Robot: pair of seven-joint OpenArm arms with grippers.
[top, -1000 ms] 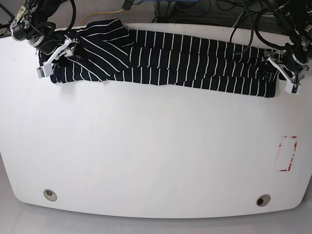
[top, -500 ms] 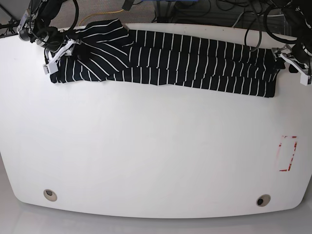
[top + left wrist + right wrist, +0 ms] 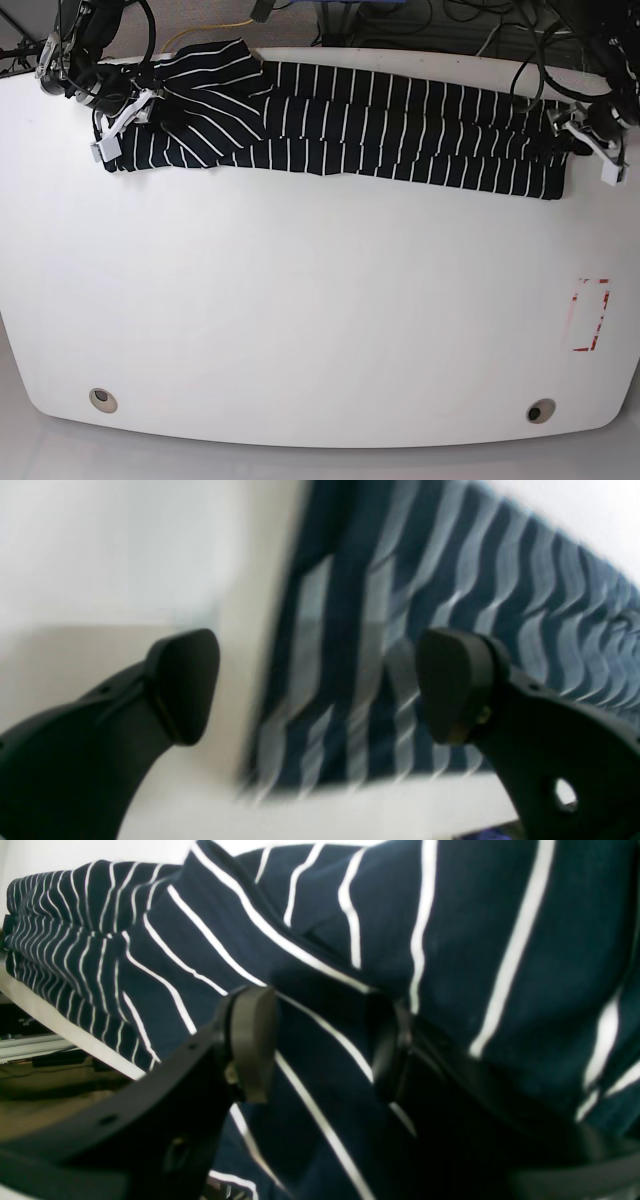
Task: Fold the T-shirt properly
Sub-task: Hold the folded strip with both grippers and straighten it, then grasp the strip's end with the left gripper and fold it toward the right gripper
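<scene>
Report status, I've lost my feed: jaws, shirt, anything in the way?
Left gripper jaws open at shirt's end, empty. Right gripper jaws partly closed around a fold of the T-shirt. Shirt folded in a long band along table's far edge. No obstruction.

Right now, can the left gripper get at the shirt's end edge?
Probably yes. The left gripper is open, with the T-shirt edge lying between its fingers on the table. Nothing sits in the way, though that view is blurred.
</scene>
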